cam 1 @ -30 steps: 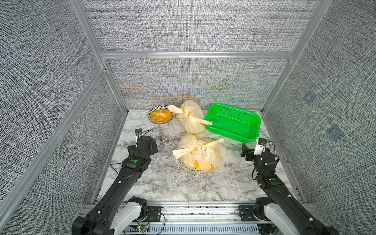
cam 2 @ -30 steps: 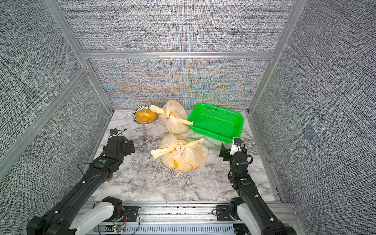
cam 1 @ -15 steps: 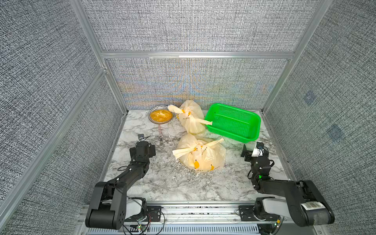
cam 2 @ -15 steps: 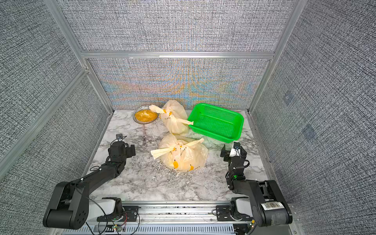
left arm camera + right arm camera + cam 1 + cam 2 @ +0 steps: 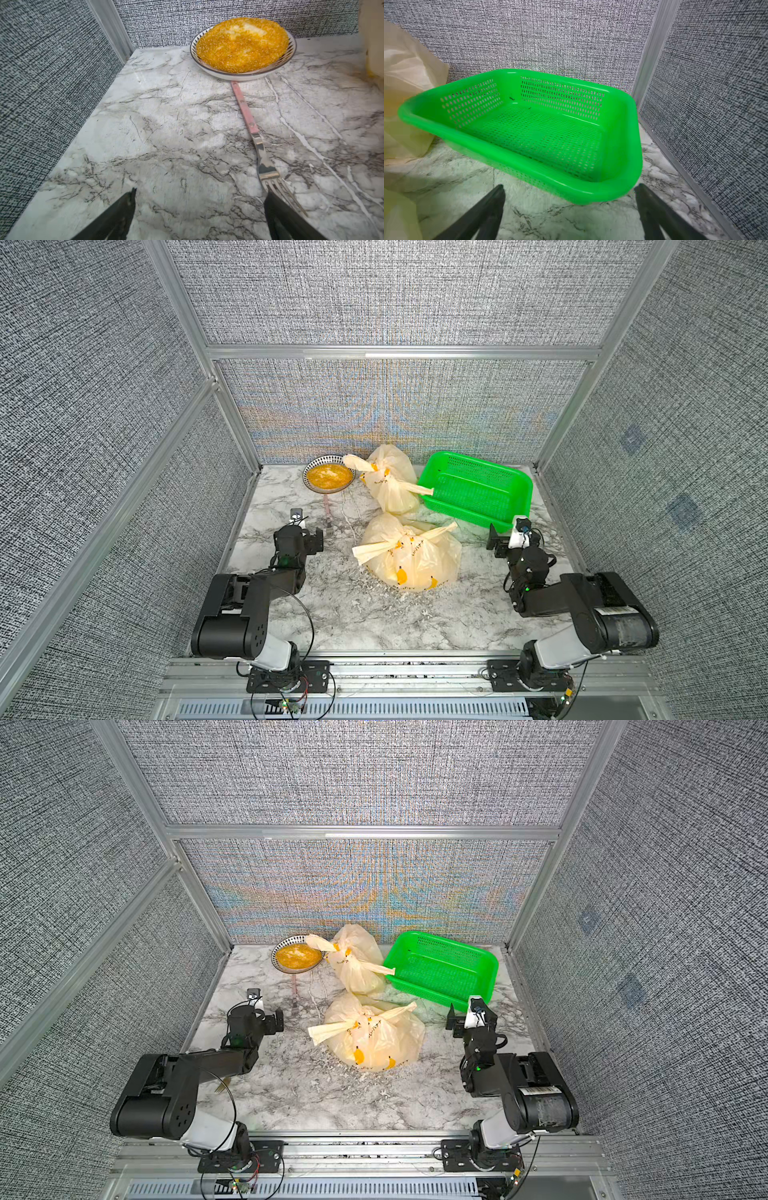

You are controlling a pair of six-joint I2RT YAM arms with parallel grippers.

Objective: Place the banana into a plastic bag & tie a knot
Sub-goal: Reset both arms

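Arms have folded back low over their bases since a second ago: left arm [image 5: 249, 597], right arm [image 5: 582, 601]; bags, basket and bowl lie unmoved. Green basket [image 5: 478, 489] stands rear right. Nearer knotted bag [image 5: 409, 560] lies mid-table, and the banana cannot be made out through its plastic. A second bag [image 5: 390, 481] lies behind it. Bowl [image 5: 239, 74] holds one domed, orange-crumbed piece. Left gripper [image 5: 199, 193] and right gripper [image 5: 569, 189] gape wide, gripping nothing.

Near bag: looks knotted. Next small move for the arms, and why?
Likely none but parking both arms: the near bag sits knotted on the table, and the left gripper and right gripper are open, empty and apart from it.
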